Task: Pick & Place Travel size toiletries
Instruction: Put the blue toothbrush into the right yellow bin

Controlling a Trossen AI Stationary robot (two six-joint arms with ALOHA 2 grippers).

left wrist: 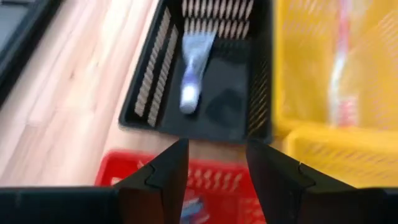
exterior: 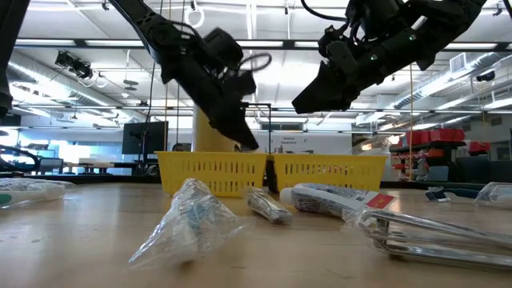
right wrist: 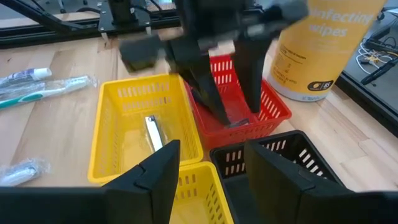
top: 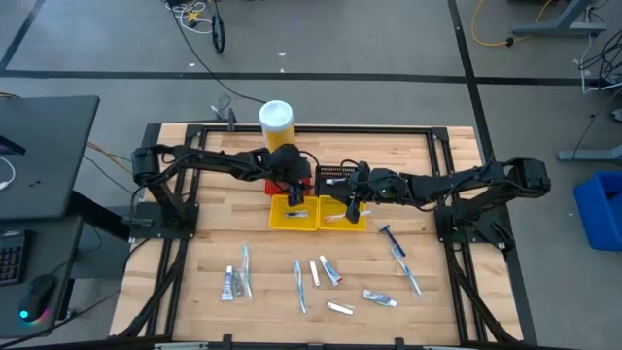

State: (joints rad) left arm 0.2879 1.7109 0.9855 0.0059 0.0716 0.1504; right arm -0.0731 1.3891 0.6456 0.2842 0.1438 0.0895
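Toiletries (top: 321,277) scattered on near part of table (top: 204,243), awaiting sorting. Farther: baskets clustered mid-table; tube (left wrist: 191,68) in black basket (left wrist: 205,106). Left gripper (top: 294,194) spread, empty, angled down over red basket (right wrist: 242,106). Right gripper (top: 352,209) spread, empty, hovering above yellow basket (top: 342,220).

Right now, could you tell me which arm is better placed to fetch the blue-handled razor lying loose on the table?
Probably the right: the blue-handled razor lies on its side of the table, just front of the open, empty right gripper. The left gripper hovers farther off, over the baskets.
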